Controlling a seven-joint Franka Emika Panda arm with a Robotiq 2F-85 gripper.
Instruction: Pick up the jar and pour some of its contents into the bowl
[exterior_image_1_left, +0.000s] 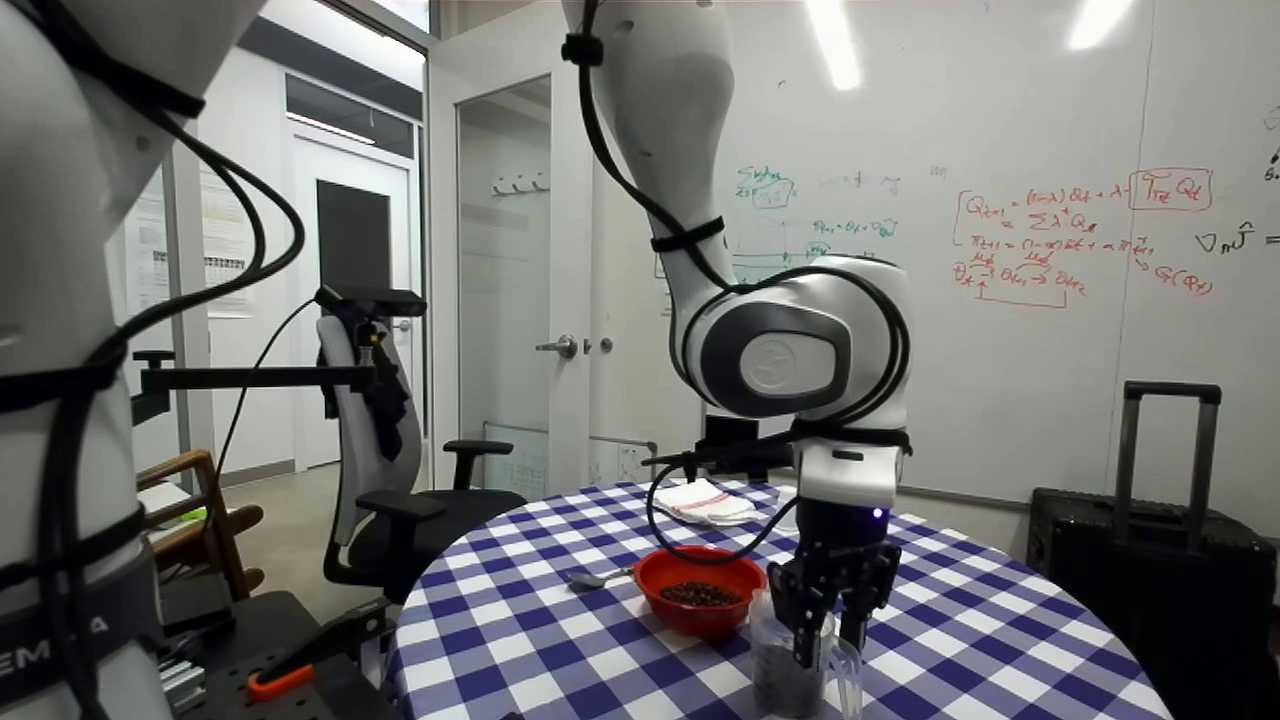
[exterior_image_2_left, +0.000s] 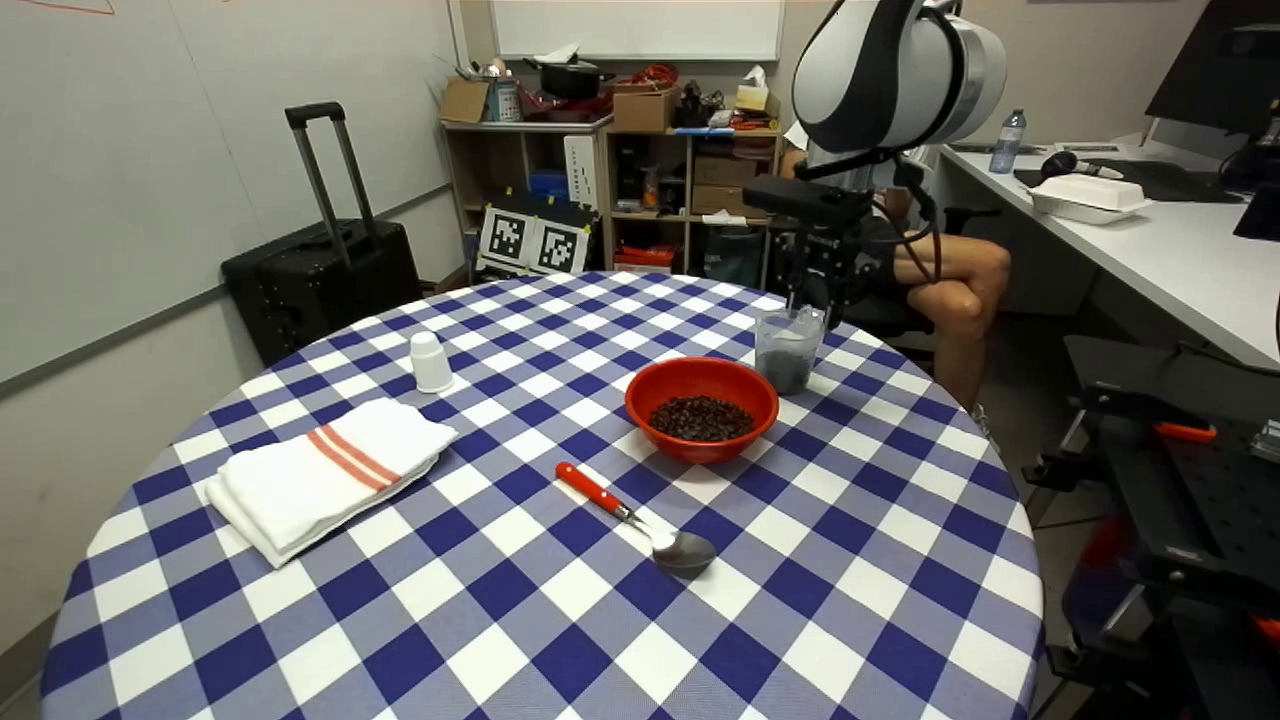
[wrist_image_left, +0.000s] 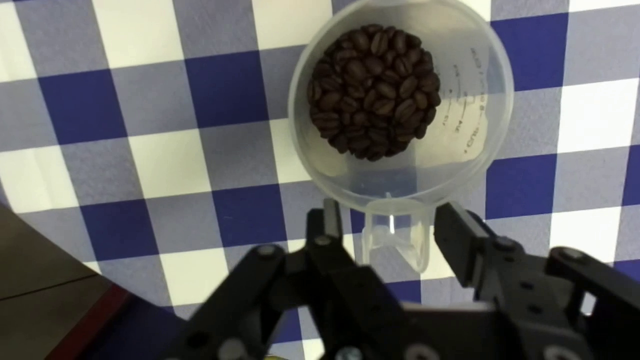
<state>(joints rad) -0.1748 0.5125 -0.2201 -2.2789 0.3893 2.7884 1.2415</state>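
I read the gripper (wrist_image_left: 389, 219) as wide, straddling the handle (wrist_image_left: 395, 207) of the jar (exterior_image_2_left: 784, 362), which stands upright on the table (exterior_image_2_left: 480, 650) near the bowl (exterior_image_2_left: 690, 450). Caution: closing off-centre (gaps look uneven) could twist the jar and spill beans (wrist_image_left: 375, 95).

Whiteboard (exterior_image_1_left: 1010, 370) with red and green writing (exterior_image_1_left: 1172, 189) and bright light streaks (exterior_image_1_left: 835, 45); glass-panelled door (exterior_image_1_left: 574, 290), grey chair (exterior_image_1_left: 355, 460), cluttered shelves (exterior_image_2_left: 607, 175), white desk (exterior_image_2_left: 1160, 250), round checked table (exterior_image_2_left: 480, 620)
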